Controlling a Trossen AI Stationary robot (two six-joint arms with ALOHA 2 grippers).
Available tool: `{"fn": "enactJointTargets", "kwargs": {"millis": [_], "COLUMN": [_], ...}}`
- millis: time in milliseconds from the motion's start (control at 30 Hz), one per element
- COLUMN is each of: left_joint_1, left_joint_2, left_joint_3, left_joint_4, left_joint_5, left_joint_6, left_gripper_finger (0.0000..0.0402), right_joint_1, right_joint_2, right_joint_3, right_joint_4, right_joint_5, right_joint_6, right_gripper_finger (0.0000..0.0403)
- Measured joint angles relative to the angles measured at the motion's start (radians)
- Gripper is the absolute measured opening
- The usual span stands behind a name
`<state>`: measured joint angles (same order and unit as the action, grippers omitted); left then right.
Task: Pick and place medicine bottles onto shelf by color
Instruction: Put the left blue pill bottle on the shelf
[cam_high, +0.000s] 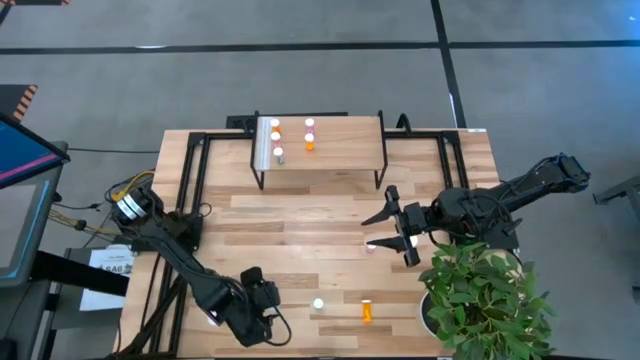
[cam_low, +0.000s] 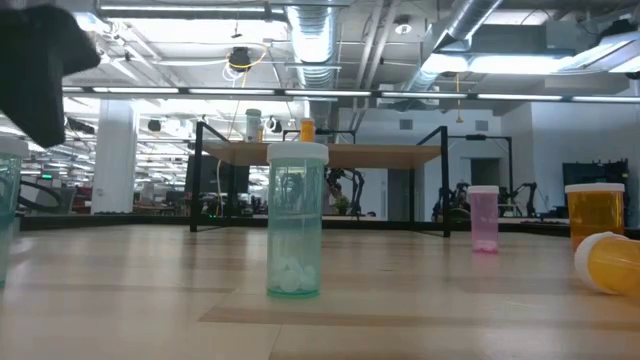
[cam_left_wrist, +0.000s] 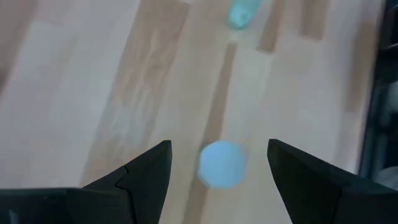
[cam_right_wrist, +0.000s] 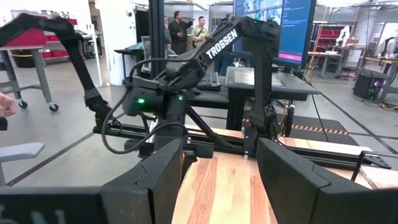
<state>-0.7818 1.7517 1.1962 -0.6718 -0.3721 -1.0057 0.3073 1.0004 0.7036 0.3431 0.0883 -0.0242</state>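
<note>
1. Shelf (cam_high: 320, 140): worktop (cam_high: 300, 230), 12 o'clock edge; five bottles (cam_high: 309, 134) on it.
2. Upright bottle (cam_high: 318, 304) and lying bottle (cam_high: 367, 311): 6 o'clock side, lying one at the upright's 3 o'clock.
3. Plant (cam_high: 485, 300): 4 o'clock corner.

Robotics lab in large open industrial hall. Exposed ducts (cam_low: 310, 40) and pipes under bare ceiling, strip lights (cam_low: 520, 62), grey concrete floor (cam_high: 300, 80) marked with dark tape lines. Wooden worktable (cam_high: 330, 225) on black metal frame, cables (cam_high: 120, 195) trailing off one side. Branded robot arm (cam_right_wrist: 205, 53) mounted at table edge; more arms on stands (cam_low: 345, 190) farther back. Big monitor (cam_right_wrist: 292, 28), desks, rolling carts, people standing (cam_right_wrist: 189, 28) in background. Potted plant (cam_high: 480, 300) at table corner
</note>
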Motion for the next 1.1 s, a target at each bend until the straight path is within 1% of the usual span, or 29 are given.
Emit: {"fn": "enactJointTargets", "kwargs": {"millis": [67,367,600,700,833,933,1100], "left_joint_1": [0.0,-0.003,-0.003,-0.003,-0.003,-0.003,-0.003], "left_joint_2": [0.016,0.018,0.018,0.018,0.018,0.018,0.018], "left_joint_3": [0.023,0.027,0.0,-0.015,-0.015,-0.015,-0.016], "left_joint_4": [-0.049,-0.054,-0.047,-0.028,0.0,0.002,0.02], "left_joint_5": [0.0,0.005,0.056,0.05,0.013,0.011,0.028], "left_joint_6": [0.0,-0.009,-0.044,-0.054,-0.035,-0.031,-0.023], "left_gripper_finger": [0.0251,0.0251,0.0251,0.0251,0.0249,0.0229,0.017], "right_joint_1": [0.0,0.0,0.0,0.0,0.0,0.0,0.0], "right_joint_2": [0.0,0.0,0.0,0.0,0.0,0.0,0.0], "right_joint_3": [0.0,0.0,0.0,0.0,0.0,0.0,0.0], "right_joint_4": [0.001,-0.001,-0.001,0.0,0.0,0.0,0.0], "right_joint_5": [0.0,0.0,0.0,-0.001,-0.001,-0.001,-0.001], "right_joint_6": [0.0,-0.002,-0.003,-0.003,-0.003,-0.003,-0.002], "right_gripper_finger": [0.023,0.023,0.023,0.023,0.023,0.023,0.023]}}
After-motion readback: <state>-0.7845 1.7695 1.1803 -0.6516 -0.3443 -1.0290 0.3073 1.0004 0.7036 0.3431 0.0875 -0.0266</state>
